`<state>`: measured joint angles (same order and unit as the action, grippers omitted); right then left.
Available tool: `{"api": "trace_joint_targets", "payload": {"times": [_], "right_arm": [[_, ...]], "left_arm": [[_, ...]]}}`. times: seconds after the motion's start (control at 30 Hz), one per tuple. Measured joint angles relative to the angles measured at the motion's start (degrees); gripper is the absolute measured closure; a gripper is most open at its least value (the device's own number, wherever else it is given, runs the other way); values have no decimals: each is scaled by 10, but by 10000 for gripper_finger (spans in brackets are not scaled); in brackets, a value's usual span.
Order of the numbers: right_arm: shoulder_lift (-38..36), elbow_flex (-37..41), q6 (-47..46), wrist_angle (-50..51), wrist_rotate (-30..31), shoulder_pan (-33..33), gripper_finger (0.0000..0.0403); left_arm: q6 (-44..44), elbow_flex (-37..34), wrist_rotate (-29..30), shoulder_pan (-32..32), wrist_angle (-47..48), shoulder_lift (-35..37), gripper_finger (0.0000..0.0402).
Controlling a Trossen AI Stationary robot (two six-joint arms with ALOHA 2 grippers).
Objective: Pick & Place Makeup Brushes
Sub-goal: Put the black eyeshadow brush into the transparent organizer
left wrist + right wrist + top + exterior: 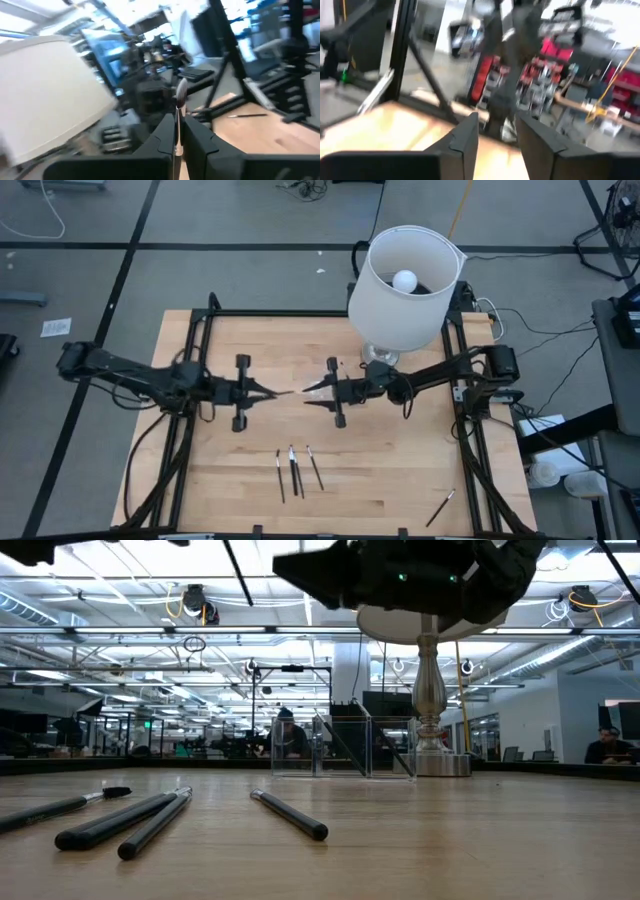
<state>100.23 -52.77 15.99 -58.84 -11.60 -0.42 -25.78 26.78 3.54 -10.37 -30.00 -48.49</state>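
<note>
— Above the table (pixel 400 480) middle, what are the grippers doing?
— Both are hanging in the air, tip facing tip. The left gripper (pixel 275 393) is pinching one brush (pixel 179 107) between its closed fingers, bristles pointing out. The right gripper (pixel 312 389) is standing with fingers parted, holding nothing.
— And the other brushes?
— Four brushes (pixel 296 472) are lying near the front edge, close together. One more (pixel 440 508) is lying alone at the front right. A lamp (pixel 403 288) is standing at the far right.

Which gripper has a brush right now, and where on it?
The left gripper pinches one makeup brush on its handle, bristles pointing forward. The right gripper is open, holding nothing.
</note>
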Motion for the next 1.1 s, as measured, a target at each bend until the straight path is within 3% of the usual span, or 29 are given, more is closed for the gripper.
{"api": "trace_joint_targets", "payload": {"times": [0.13,0.37,0.53,0.7,0.83,1.1], "right_arm": [[-50,23,19,86,32,1,272],[-209,125,13,126,57,1,291],[-325,217,13,120,65,1,331],[-432,292,-3,126,116,24,396],[-489,338,-12,118,160,54,393],[-542,387,-31,117,163,107,402]], "left_arm": [[0,-35,50,5,1,61,386],[15,-71,48,36,4,133,386],[34,-72,39,56,16,132,386],[41,-72,38,67,16,131,386],[51,-72,43,76,15,131,386],[65,-72,43,89,15,131,386]]}}
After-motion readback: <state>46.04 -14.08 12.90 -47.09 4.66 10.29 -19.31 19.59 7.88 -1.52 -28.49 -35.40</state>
